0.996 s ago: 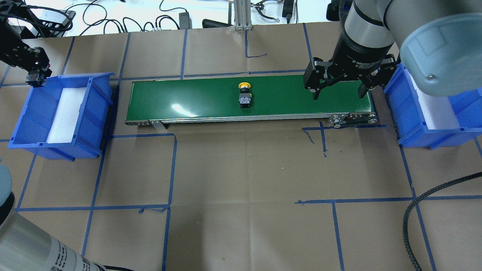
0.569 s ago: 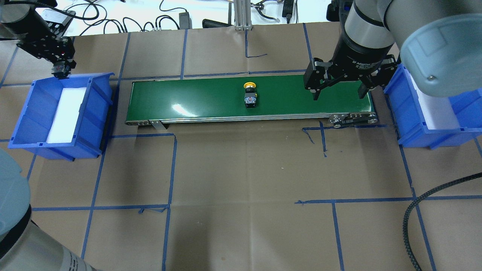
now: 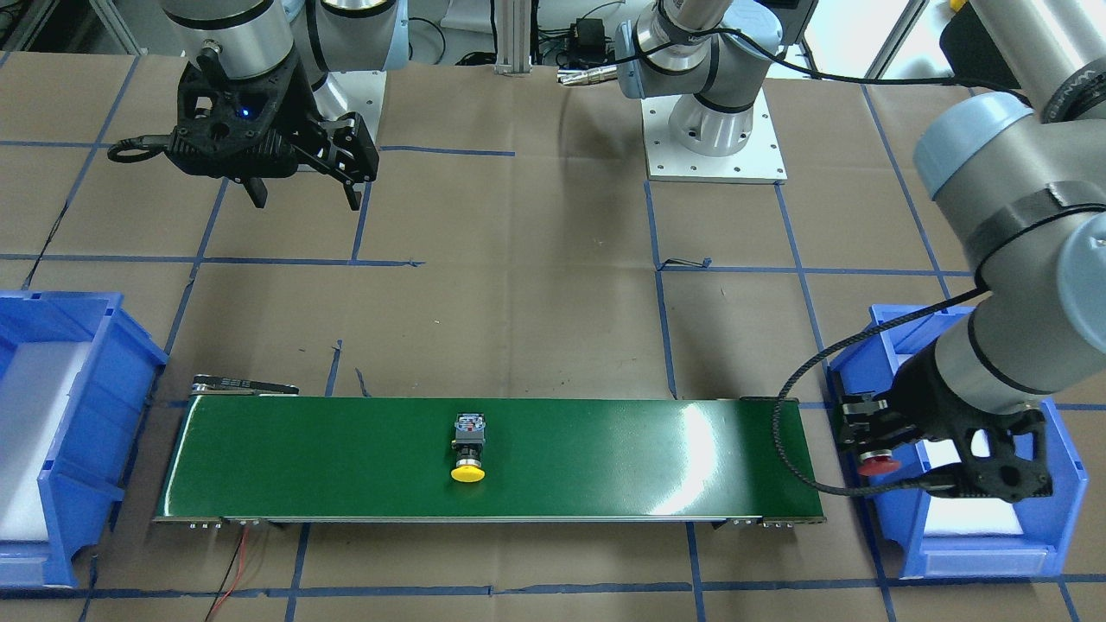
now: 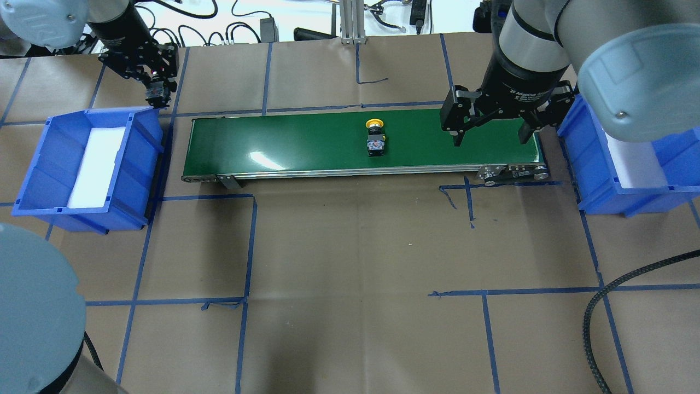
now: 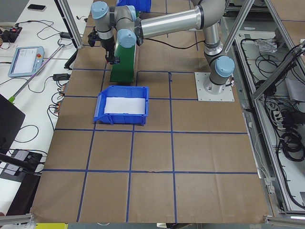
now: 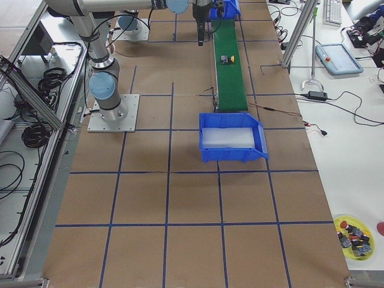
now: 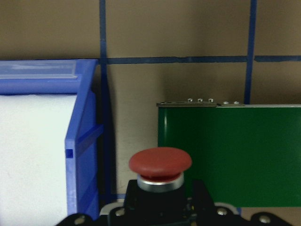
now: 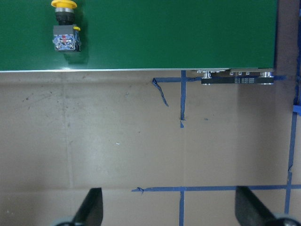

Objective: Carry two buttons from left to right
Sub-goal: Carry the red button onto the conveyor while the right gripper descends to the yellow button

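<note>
The red button is held in my left gripper, which is shut on its black body. It hangs over the gap between the left blue bin and the left end of the green conveyor belt. In the front-facing view the red button shows beside the bin's wall. The yellow button lies on its side near the belt's middle, also seen as the yellow button from the right wrist. My right gripper hangs open and empty in front of the belt's right half.
The right blue bin with white foam stands just past the belt's right end. Cables lie along the table's far edge, and a black braided cable loops at the front right. Blue tape lines cross the brown table.
My left gripper has carried the red button rightwards from the left bin's far corner toward the belt's end. The yellow button has ridden right along the belt. The right gripper stayed put.
</note>
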Tool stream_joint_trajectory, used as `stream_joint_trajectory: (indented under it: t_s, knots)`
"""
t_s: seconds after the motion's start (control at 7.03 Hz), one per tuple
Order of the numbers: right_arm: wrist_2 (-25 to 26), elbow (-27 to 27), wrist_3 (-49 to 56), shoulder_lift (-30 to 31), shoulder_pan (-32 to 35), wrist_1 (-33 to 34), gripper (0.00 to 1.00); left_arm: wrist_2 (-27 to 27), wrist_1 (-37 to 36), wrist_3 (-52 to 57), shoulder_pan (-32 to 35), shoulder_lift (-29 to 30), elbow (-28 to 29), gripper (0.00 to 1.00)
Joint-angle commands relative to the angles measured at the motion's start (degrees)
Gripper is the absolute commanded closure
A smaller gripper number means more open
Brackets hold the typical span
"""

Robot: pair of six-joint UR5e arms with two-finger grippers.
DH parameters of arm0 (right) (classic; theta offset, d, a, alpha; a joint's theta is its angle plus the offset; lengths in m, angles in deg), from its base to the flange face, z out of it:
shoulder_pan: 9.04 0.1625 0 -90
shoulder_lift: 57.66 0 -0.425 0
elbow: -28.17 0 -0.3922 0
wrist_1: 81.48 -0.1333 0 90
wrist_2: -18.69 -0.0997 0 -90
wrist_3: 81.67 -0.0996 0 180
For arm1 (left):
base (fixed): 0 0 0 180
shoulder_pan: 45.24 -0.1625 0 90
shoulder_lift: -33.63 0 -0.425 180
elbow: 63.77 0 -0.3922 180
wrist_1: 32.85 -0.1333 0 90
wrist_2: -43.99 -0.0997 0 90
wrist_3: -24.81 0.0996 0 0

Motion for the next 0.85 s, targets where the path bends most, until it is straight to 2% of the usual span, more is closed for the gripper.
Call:
stream_joint_trajectory:
  t_s: [0.0, 0.28, 0.43, 0.71]
  knots:
    - [0.00, -1.25, 0.00, -0.73, -0.09, 6.80, 0.00, -0.07, -0.40, -1.91, 3.07, 0.53, -0.49, 0.93]
    - [0.09, -2.75, 0.44, -4.67, -0.26, 13.39, 0.00, 0.02, -1.62, -1.91, 3.08, 0.80, -3.90, 0.93]
    - [0.09, -2.84, 0.52, -6.34, -0.26, 13.68, 0.00, 0.02, -4.16, -1.91, 3.08, 0.89, -6.01, 0.93]
    - [0.44, -2.84, 0.53, -9.33, -0.53, 19.54, 0.00, 0.02, -16.15, -2.35, 3.16, 1.77, -12.94, 0.93]
